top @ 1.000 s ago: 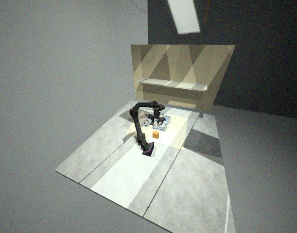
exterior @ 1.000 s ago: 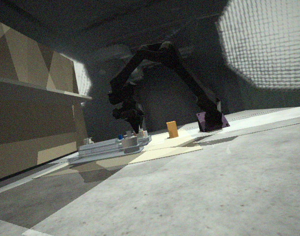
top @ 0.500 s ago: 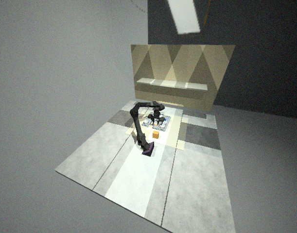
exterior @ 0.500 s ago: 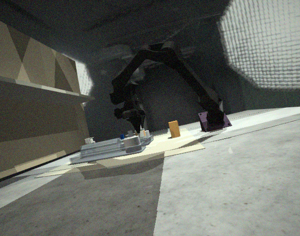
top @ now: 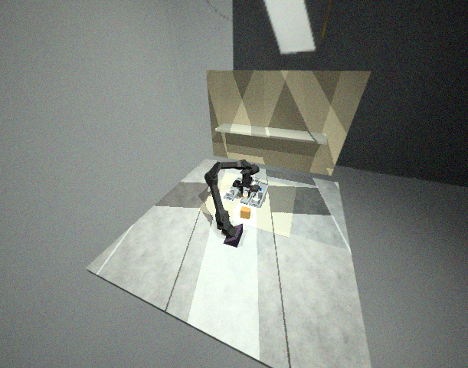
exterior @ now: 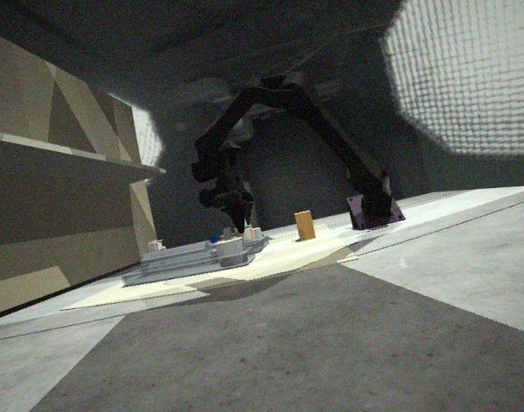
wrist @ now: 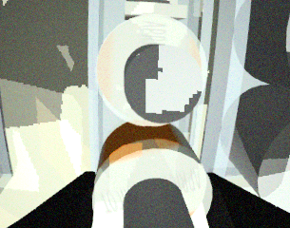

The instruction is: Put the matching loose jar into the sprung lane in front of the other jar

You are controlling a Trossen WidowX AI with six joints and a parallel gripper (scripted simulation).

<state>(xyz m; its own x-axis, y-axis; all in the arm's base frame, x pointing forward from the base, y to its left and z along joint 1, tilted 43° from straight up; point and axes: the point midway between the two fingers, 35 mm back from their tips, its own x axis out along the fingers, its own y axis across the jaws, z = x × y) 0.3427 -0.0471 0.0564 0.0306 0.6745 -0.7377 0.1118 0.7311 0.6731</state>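
Observation:
My gripper [top: 246, 192] [exterior: 244, 229] [wrist: 150, 182] is shut on a jar [wrist: 154, 161] with a white ring-shaped top and an orange body; its ring bears lettering like APRICOT. A matching jar [wrist: 106, 76] with a white ring top and similar lettering stands just beyond it in the sprung lane [wrist: 215, 104], between the lane's pale side walls. In the wrist view the two jars overlap in the picture; I cannot tell whether they touch. A pale crosspiece [wrist: 156, 9] shows behind the lane jar. The front stop and the held jar's base are hidden.
Other lanes flank this one; large round dark tops [wrist: 282, 123] stand close on the right. A white cylinder [exterior: 231, 249] stands in the tray, with a small blue thing [top: 260, 188] [exterior: 213, 238] behind. An orange block [top: 245, 212] [exterior: 304, 225] stands towards the arm's base. A shelf [top: 270, 133] is at the back.

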